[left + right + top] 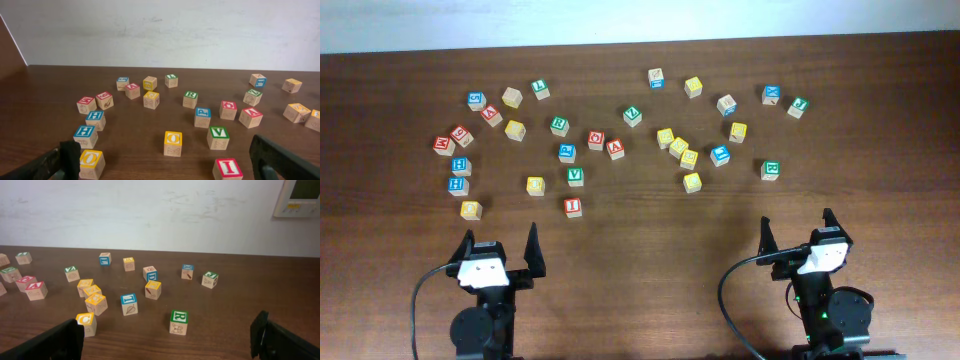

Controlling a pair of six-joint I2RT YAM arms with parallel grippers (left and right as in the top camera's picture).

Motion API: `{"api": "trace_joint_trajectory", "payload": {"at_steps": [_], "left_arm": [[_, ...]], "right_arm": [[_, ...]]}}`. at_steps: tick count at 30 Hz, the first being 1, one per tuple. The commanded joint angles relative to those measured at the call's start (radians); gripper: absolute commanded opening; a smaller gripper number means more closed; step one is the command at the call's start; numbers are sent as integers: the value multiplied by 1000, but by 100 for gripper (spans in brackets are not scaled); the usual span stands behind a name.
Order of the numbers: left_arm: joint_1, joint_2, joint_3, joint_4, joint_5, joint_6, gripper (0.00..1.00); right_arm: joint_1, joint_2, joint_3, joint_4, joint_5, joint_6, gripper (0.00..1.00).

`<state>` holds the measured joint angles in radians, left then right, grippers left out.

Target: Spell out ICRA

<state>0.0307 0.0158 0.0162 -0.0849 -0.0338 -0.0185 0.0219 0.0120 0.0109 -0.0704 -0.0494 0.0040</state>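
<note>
My left end effector [500, 240] gapes fully open and holds nothing. The red I block [572, 206] lies on the worktop [640, 260], just beyond it to the right. My right end effector [796, 222] is equally open and empty. The green R block [770, 170] lies beyond it, the yellow C block [692, 182] far-left, and the red A block [614, 149] farther left.

Red I block [572, 206], yellow C block [692, 182], green R block [770, 169], red A block [614, 149], all lying apart
</note>
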Motion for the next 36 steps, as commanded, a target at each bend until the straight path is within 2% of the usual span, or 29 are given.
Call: {"api": "trace_joint_trajectory", "payload": {"at_steps": [1, 4, 5, 6, 9, 11, 12, 15, 16, 17, 19, 21, 23, 25, 26, 27, 29, 31, 32, 34, 35, 36], "left_arm": [[7, 3, -7, 2, 11, 12, 99], [6, 3, -7, 2, 37, 12, 99], [6, 3, -7, 11, 114, 11, 99], [6, 3, -7, 24, 261, 11, 99], [6, 3, -6, 127, 840, 11, 99], [6, 3, -6, 200, 984, 11, 99], [7, 3, -6, 275, 1019, 7, 99], [7, 3, -6, 565, 1019, -144, 99], [7, 3, 16, 713, 946, -233, 99], [7, 4, 42, 710, 900, -258, 99], [7, 22, 138, 616, 833, -262, 99], [7, 97, 325, 389, 787, -242, 99], [7, 221, 529, 195, 808, -151, 99], [7, 382, 773, 10, 906, -35, 99], [7, 446, 872, -18, 998, -30, 99], [7, 522, 967, -22, 1165, -30, 99], [6, 578, 1024, 19, 1223, -38, 99], [7, 619, 1083, -13, 1172, -82, 99], [7, 647, 1127, -82, 1116, -94, 99], [7, 724, 1251, -337, 930, -92, 99], [6, 809, 1367, -592, 751, -55, 99], [6, 882, 1446, -769, 696, -33, 99]], "right_arm": [[-3, -6, -5, -5, 1, 11, 98], [-3, -6, -5, -5, 1, 11, 98], [-3, -6, -5, -5, 1, 11, 98], [-3, -6, -5, -5, 1, 11, 98], [-3, -6, -5, -5, 1, 11, 98], [-3, -6, -5, -5, 1, 11, 98], [-3, -6, -5, -5, 1, 11, 98], [-3, -6, -5, -5, 1, 11, 98], [-3, -6, -5, -5, 1, 11, 98], [-3, -6, -5, -5, 1, 11, 98], [-3, -6, -5, -5, 1, 11, 98], [-3, -6, -5, -5, 1, 11, 98], [-3, -6, -5, -5, 1, 11, 98], [-3, -6, -5, -5, 1, 11, 98], [-3, -6, -5, -5, 1, 11, 98], [-3, -6, -5, -5, 1, 11, 98], [-3, -6, -5, -5, 1, 11, 98], [-3, -6, -5, -5, 1, 11, 98], [-3, -6, -5, -5, 1, 11, 98], [-3, -6, -5, -5, 1, 11, 98], [-3, -6, -5, -5, 1, 11, 99], [-3, -6, -5, -5, 1, 11, 98]]}}
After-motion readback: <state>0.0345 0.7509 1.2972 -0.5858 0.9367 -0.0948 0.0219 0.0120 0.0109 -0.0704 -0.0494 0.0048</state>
